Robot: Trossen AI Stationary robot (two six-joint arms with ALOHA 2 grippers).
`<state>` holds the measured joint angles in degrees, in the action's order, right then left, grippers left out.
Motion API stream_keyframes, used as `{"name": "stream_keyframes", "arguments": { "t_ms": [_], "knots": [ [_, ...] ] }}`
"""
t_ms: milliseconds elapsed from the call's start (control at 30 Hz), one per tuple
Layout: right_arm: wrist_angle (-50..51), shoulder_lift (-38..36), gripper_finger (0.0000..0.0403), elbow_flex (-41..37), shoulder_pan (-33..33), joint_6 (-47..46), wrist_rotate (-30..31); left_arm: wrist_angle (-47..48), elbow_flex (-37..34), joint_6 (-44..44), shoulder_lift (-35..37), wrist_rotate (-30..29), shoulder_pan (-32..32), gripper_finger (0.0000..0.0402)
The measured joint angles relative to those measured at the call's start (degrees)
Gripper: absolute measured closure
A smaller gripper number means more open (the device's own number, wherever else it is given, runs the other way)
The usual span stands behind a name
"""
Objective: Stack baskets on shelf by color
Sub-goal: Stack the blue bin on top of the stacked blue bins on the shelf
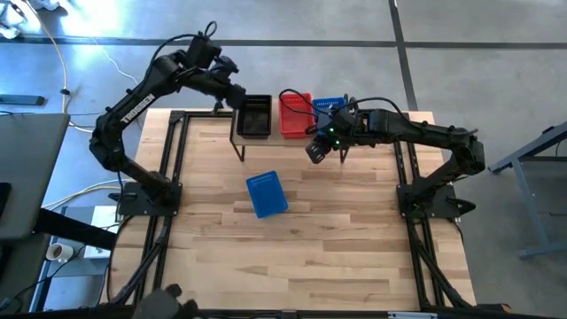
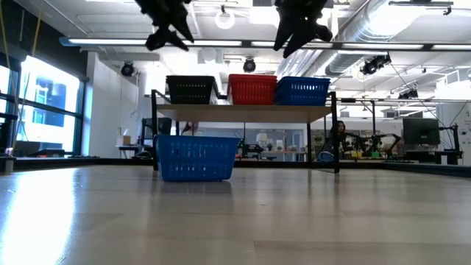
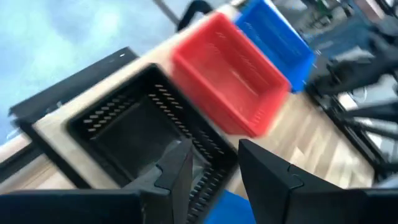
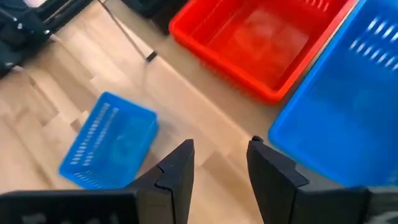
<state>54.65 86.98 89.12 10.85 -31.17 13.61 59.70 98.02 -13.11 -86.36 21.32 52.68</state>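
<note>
Three baskets are seen side by side on the shelf (image 2: 243,112) at the far edge of the table (image 1: 292,266): a black basket (image 1: 255,116) on the left, a red basket (image 1: 296,115) in the middle and a blue basket (image 2: 302,90) on the right. A second blue basket (image 1: 267,194) is found upright on the tabletop, nearer than the shelf. The left gripper (image 3: 211,171) is held above the black basket, its fingers slightly parted and empty. The right gripper (image 4: 219,163) is held above the table just in front of the shelf's right part, likewise slightly open with nothing gripped.
</note>
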Motion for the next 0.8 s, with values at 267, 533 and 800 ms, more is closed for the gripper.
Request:
{"name": "stream_keyframes", "arguments": {
  "t_ms": [267,533,800],
  "knots": [
    [1.8,0.9,0.0269,0.0,-2.7,-9.0,-5.0,0.0,-4.5,2.0,4.8,-2.1,-8.0,0.0282],
    [1.7,3.1,0.0269,0.0,-7.2,-13.6,-5.1,-3.2,-12.8,-0.3,10.5,-9.8,-16.6,0.0282],
    [-0.4,6.6,0.0269,0.0,-10.7,-15.4,-4.2,-11.0,-22.2,-5.7,16.0,-10.7,-24.4,0.0282]
  ]
}}
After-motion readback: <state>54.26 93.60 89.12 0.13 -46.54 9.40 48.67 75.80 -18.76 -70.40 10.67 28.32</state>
